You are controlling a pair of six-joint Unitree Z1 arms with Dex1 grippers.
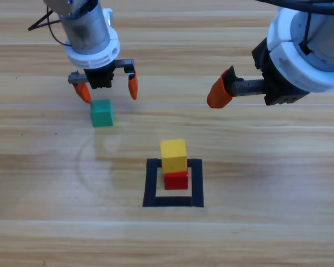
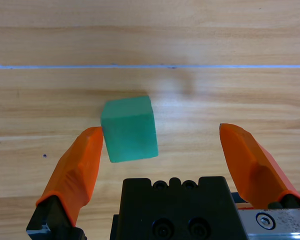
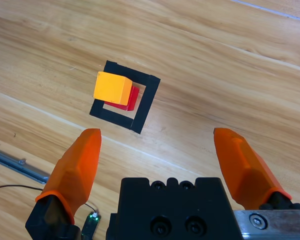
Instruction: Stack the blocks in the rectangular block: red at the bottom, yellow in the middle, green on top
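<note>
The black tape frame [image 1: 173,202] on the wooden table [image 1: 267,233] encloses the red cube [image 1: 176,179], with the yellow cube [image 1: 173,155] stacked on it — the yellow one hides most of the red. The green cube [image 1: 102,113] lies well apart, outside the frame. The left gripper [image 1: 109,89] hovers over it, jaws wide open, holding nothing. The right gripper [image 3: 160,155] — partly cut off in the high view — is open and empty, clear of the stack.
</note>
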